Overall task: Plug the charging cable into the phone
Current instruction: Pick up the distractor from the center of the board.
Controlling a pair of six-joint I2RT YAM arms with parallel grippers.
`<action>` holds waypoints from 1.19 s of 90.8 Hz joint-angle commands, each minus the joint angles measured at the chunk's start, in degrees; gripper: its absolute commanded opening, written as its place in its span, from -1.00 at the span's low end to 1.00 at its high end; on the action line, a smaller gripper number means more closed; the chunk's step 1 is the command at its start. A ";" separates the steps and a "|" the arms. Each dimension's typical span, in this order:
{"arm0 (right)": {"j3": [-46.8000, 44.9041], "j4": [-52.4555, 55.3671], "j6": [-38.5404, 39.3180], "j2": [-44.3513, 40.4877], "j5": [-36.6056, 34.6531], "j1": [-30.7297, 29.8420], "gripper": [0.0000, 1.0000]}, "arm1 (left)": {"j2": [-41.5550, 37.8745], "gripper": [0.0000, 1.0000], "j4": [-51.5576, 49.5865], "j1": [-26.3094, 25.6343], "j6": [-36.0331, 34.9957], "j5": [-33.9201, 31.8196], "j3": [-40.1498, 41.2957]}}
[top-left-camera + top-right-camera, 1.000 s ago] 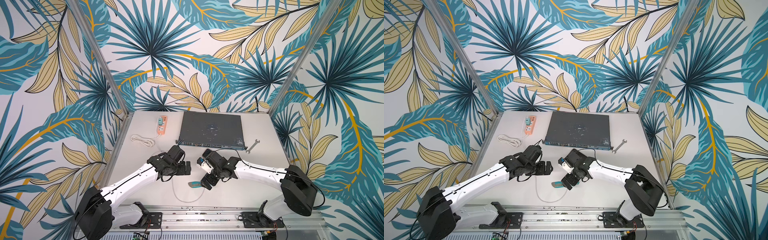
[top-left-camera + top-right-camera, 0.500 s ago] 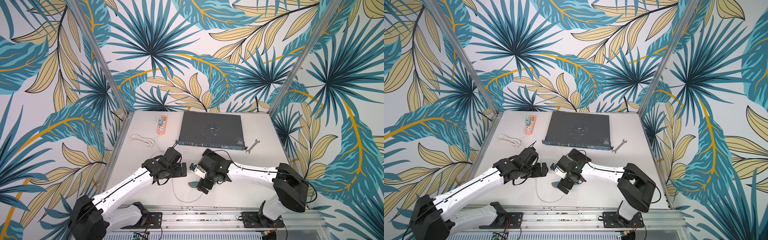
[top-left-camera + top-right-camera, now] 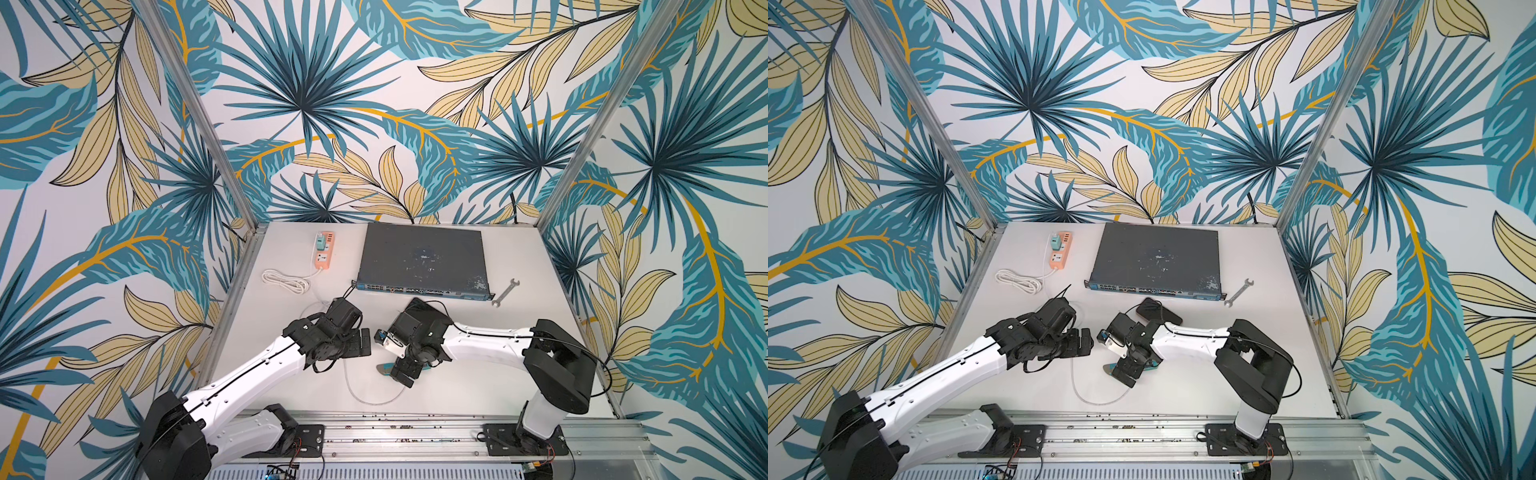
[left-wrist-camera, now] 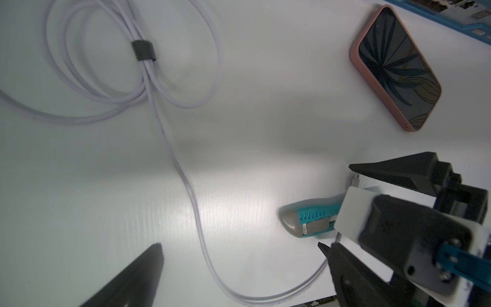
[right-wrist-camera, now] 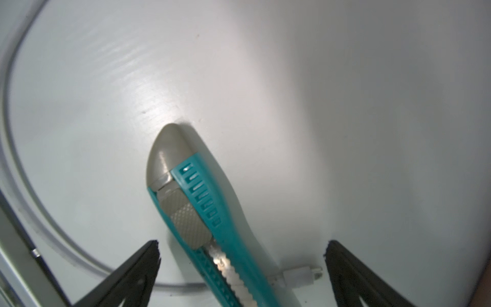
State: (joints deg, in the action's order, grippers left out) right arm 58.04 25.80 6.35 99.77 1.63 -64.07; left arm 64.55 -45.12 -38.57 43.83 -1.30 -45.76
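- Phone [image 4: 396, 69]: lies flat on the white table [image 3: 478, 390], dark screen up, pinkish edge showing, just in front of the port face of the network switch [image 3: 422, 259].
- Charging cable [image 4: 186, 183]: thin and white. Several loops are gathered by a dark tie [image 4: 143, 50]. One free strand runs from the tie and curves across the table toward the right arm.
- Connector [image 5: 300, 276]: white body with a metal tip, resting on the table well apart from the phone.
- Utility knife [image 5: 202, 212]: teal and grey, lying on the table across the charging cable just behind the connector.
- Right gripper [image 5: 241, 243]: low over the knife and the connector. Its fingers stand wide apart, one on either side of both items, and clamp on nothing. The connector sits close to one of the fingers.
- Left gripper [image 3: 359, 343]: held above the table beside the free strand, facing the right gripper, near it but apart. Its fingers are apart and hold nothing. The left wrist view shows both of the fingers [image 4: 138, 276].
- Rear of table: an orange power strip [image 3: 324, 251] with its coiled white cord [image 3: 286, 282] lies on one side of the switch, and a wrench [image 3: 505, 292] lies on the other.
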 commanded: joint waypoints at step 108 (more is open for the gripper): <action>5.68 -0.43 2.23 2.65 -1.16 4.43 -0.41 | -0.83 1.00 -1.10 6.79 -4.01 3.17 1.68</action>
State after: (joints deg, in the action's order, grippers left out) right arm 62.24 23.31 8.62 104.20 0.62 -60.49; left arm 63.66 -46.54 -32.14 39.42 1.52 -44.36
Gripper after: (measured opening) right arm 0.376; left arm 0.998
